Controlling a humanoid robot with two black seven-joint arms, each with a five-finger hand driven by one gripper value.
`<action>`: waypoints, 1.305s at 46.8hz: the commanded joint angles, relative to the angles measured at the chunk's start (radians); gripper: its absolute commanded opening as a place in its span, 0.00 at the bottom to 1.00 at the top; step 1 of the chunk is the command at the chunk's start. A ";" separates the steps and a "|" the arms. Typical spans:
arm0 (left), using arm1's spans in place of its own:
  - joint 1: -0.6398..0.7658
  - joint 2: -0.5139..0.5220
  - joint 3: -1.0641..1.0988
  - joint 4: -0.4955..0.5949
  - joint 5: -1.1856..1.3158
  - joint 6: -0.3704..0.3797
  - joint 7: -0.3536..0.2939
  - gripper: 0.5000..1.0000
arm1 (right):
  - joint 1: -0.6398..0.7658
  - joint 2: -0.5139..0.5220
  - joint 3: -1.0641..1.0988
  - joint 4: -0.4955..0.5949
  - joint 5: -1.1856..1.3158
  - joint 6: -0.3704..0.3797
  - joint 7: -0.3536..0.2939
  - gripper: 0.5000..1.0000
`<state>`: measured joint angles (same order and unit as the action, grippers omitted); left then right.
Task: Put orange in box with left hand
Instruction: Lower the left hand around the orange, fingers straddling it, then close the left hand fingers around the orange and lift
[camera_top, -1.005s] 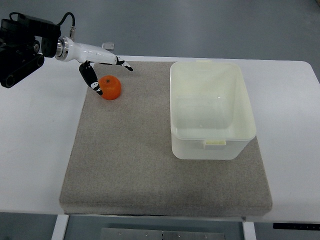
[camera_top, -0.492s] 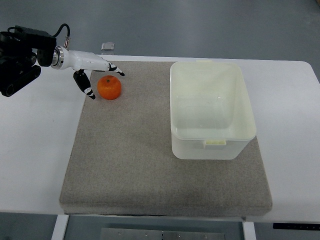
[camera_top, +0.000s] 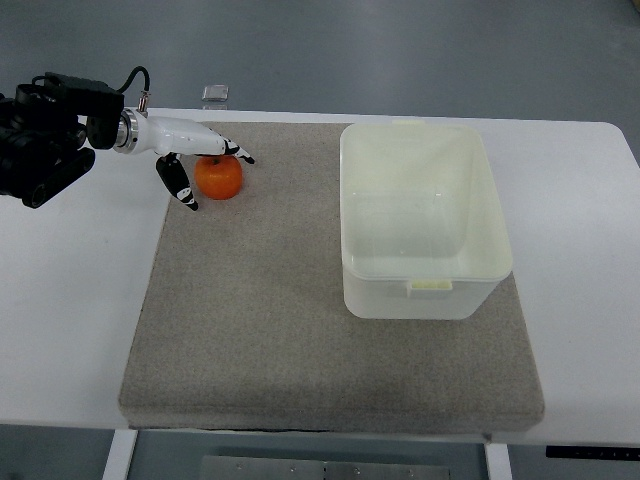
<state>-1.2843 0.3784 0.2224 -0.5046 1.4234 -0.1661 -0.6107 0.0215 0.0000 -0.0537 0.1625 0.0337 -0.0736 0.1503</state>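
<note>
Orange (camera_top: 219, 176) sits on the grey mat (camera_top: 300, 330), far-left corner of it, well to the left of the box (camera_top: 425, 225) with bare mat between them.

Top view, the only one:
- Left robot hand (camera_top: 205, 170) comes in from the left edge and is right at the orange. The orange lies just to the right of the palm, inside the span of the fingers.
- Upper fingers (camera_top: 235, 152) reach over the far side of the orange; tips end near its top-right. The lower digit (camera_top: 180, 185) points down on the orange's left side, tip just beside it.
- Hand state: fingers spread around the fruit, not closed. Contact can't be confirmed from this angle; it looks like bracketing, not a grasp. Nothing held.
- The orange is roughly round, so no long axis matters; approach direction is free.
- Box is open-topped, pale and translucent, looks empty, standing on the right part of the mat. Its long side runs away from the robot.
- Right arm is not in view, so left is the only hand near the orange, matching the task.

Judgement: pre-grasp stage. Next move needs the fingers to close on the orange, then lift and carry it right to the box. Risk: a round fruit could roll off toward the mat's left edge and the white surface (camera_top: 70, 300) if the lower digit pushes before the upper fingers seat.
</note>
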 joint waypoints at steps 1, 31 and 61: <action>0.005 -0.003 -0.001 0.006 -0.001 0.007 0.000 1.00 | 0.000 0.000 0.000 0.000 0.000 0.000 0.000 0.85; 0.013 -0.018 0.000 0.014 -0.018 0.043 0.000 0.78 | 0.000 0.000 0.000 0.000 0.000 0.000 0.000 0.85; 0.014 -0.024 -0.006 0.046 -0.023 0.056 0.000 0.00 | 0.000 0.000 0.000 0.000 0.000 0.000 0.000 0.85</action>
<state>-1.2686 0.3545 0.2249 -0.4597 1.4063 -0.1134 -0.6108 0.0215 0.0000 -0.0537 0.1626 0.0338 -0.0736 0.1503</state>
